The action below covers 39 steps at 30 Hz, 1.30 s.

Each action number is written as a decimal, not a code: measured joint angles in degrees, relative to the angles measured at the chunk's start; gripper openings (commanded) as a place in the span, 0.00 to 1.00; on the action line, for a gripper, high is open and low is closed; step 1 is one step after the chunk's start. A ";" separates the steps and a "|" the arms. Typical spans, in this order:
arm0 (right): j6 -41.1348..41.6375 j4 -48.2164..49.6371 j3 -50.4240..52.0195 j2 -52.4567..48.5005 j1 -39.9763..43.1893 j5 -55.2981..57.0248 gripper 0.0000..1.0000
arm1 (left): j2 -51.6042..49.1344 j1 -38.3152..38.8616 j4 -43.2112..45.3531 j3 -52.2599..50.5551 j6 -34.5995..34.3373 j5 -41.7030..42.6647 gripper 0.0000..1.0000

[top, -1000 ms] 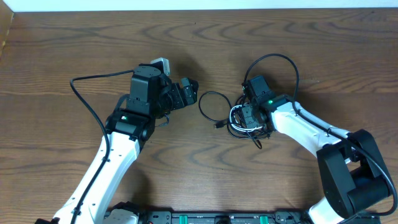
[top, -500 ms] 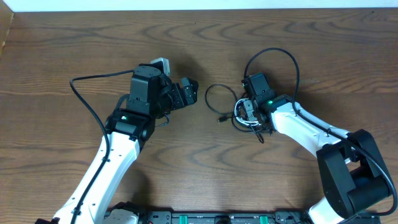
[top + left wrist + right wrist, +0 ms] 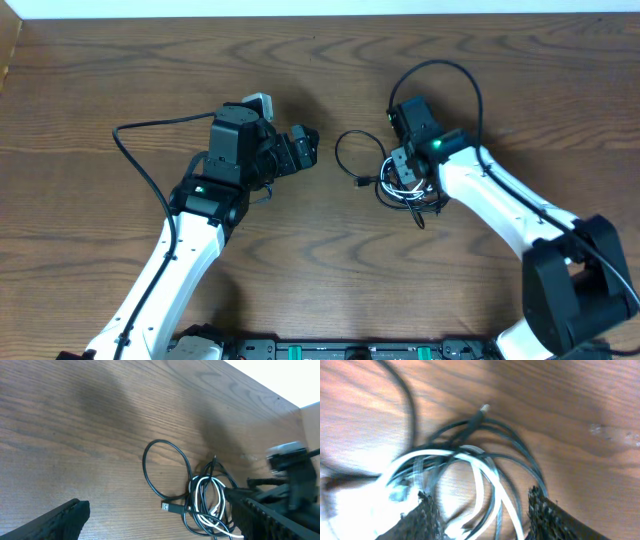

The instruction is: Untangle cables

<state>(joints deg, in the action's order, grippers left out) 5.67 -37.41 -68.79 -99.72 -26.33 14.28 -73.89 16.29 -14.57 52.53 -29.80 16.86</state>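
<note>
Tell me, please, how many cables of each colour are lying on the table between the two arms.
Black cables: 2, as far as the tangle lets me see
White cable: 1
Total: 3

Our left arm (image 3: 165, 255) and right arm (image 3: 500, 205) are white shells with black joints, a green LED (image 3: 437, 145) each, black wires (image 3: 130, 150) looping off.

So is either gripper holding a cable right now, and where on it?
Nothing held: left gripper is open, apart from the cables; right gripper is open over them, loops lying between its parted fingers.
</note>
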 measured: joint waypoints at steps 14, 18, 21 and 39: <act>17.11 0.59 -3.19 -5.42 -2.14 -16.90 0.32 | 0.00 0.00 0.00 0.00 0.00 0.02 0.97; 21.53 0.63 -3.13 -7.13 -2.73 -17.31 0.31 | 0.00 0.00 0.00 0.00 0.00 0.00 0.97; 23.98 0.57 -3.13 -7.13 -2.73 -16.35 0.33 | 0.00 0.00 0.00 0.00 0.00 0.00 0.97; 28.17 4.59 -3.15 -12.50 -2.71 -16.20 0.01 | 0.00 0.00 -0.02 0.00 0.00 0.00 0.97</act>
<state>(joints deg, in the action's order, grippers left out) 33.85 -32.82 -71.94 -112.22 -29.04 -1.91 -73.89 16.29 -14.59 52.53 -29.80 16.86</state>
